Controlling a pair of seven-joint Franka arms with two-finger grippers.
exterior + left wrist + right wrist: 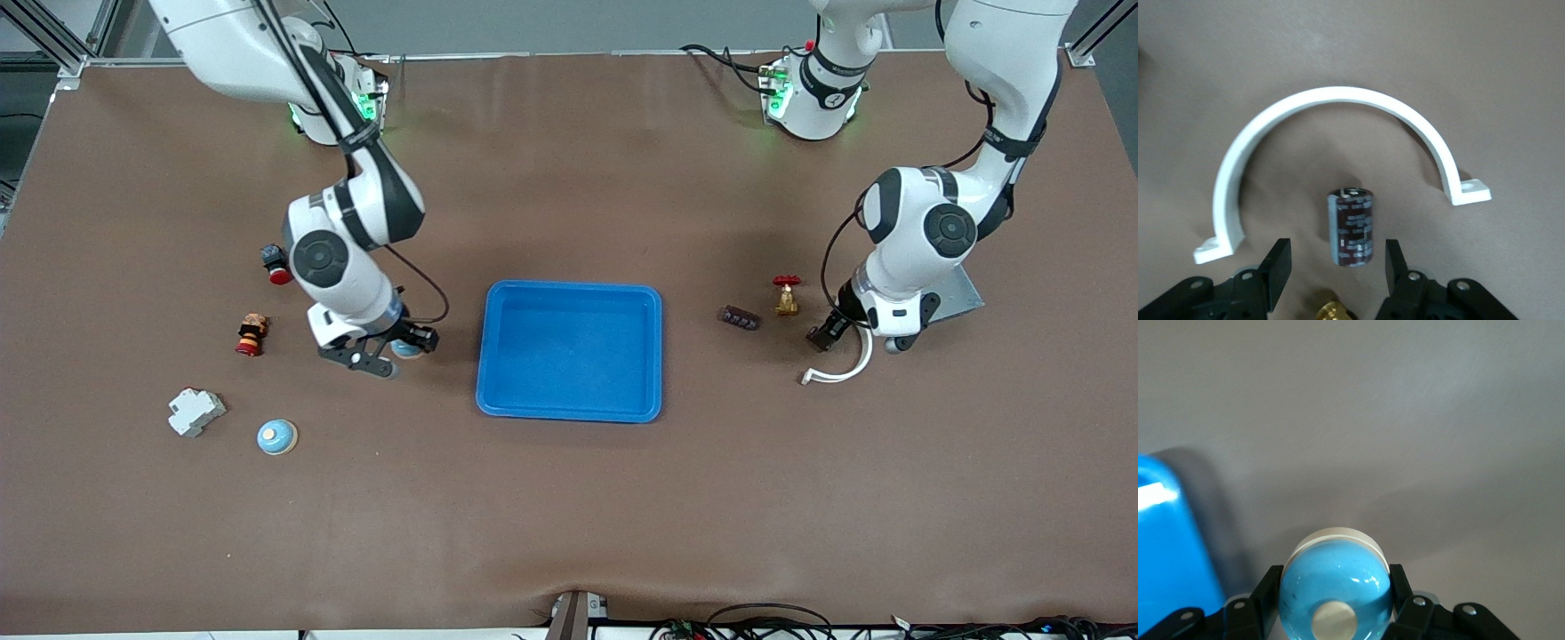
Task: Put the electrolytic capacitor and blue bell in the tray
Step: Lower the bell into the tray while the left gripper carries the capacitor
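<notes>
The bright-blue tray point(569, 290) lies mid-table; its corner shows in the right wrist view point(1165, 540). My right gripper point(402, 347) point(1335, 577) is shut on a light-blue bell point(1335, 590) point(408, 349), low over the table beside the tray's end toward the right arm. A second blue bell point(276, 436) sits on the table nearer the front camera. The dark maroon electrolytic capacitor point(1351, 227) lies on the mat inside the arc of a white pipe clamp point(1331, 100) point(840, 369). My left gripper point(822, 338) point(1336, 252) is open, one finger on each side of the capacitor without touching it.
Toward the left arm's end are a brass valve with a red handle point(786, 295), a dark oblong part point(739, 317) and a grey metal piece point(965, 298). Toward the right arm's end are a red-button switch point(276, 264), a red-and-black part point(252, 335) and a white breaker point(196, 412).
</notes>
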